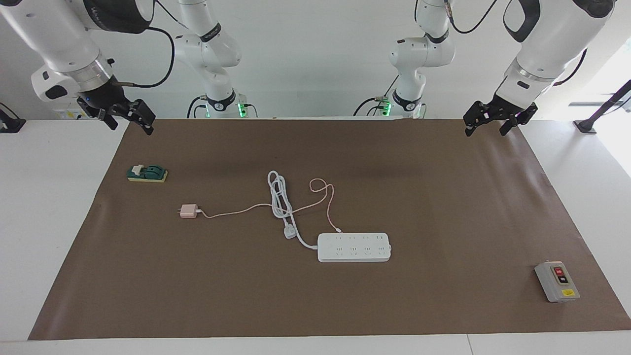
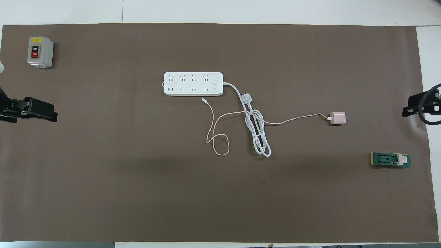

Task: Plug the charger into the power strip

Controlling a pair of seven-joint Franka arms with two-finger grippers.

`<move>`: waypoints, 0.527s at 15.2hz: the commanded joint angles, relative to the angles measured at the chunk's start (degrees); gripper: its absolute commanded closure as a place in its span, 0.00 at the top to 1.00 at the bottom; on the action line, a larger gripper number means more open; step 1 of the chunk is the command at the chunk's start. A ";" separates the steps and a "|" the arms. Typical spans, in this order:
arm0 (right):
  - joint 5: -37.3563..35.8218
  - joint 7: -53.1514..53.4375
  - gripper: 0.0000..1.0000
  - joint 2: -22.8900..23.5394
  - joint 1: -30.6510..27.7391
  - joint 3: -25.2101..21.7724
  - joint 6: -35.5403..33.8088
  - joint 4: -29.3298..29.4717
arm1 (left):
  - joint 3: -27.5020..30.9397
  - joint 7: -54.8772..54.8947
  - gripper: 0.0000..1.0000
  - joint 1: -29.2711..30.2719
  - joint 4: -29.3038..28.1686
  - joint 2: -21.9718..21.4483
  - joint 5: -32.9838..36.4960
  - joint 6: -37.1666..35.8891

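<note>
Charger lies flat mid-surface, toward the right arm's end, prongs pointing that way; its thin pink cable trails over to the power strip and crosses the strip's coiled white cord. Strip sits farther from the robots than the charger; nothing plugged in. Green block nearer the robots, grey switch box at the left arm's end. Right claw raised over the middle of the brown mat's side edge, fingers spread, holding nothing. Left claw raised over the middle of the opposite edge, apparently also parted and empty.
</note>
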 commanded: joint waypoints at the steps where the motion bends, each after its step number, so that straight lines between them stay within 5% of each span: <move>1: 5.79 12.75 1.00 4.22 -2.86 0.47 2.19 -1.24 | 0.59 -0.19 1.00 0.03 6.73 5.75 -0.31 -7.77; 8: 20.20 30.88 1.00 15.11 -5.85 0.38 9.93 -4.23 | 0.33 0.68 1.00 -0.24 9.12 9.97 -10.57 -5.77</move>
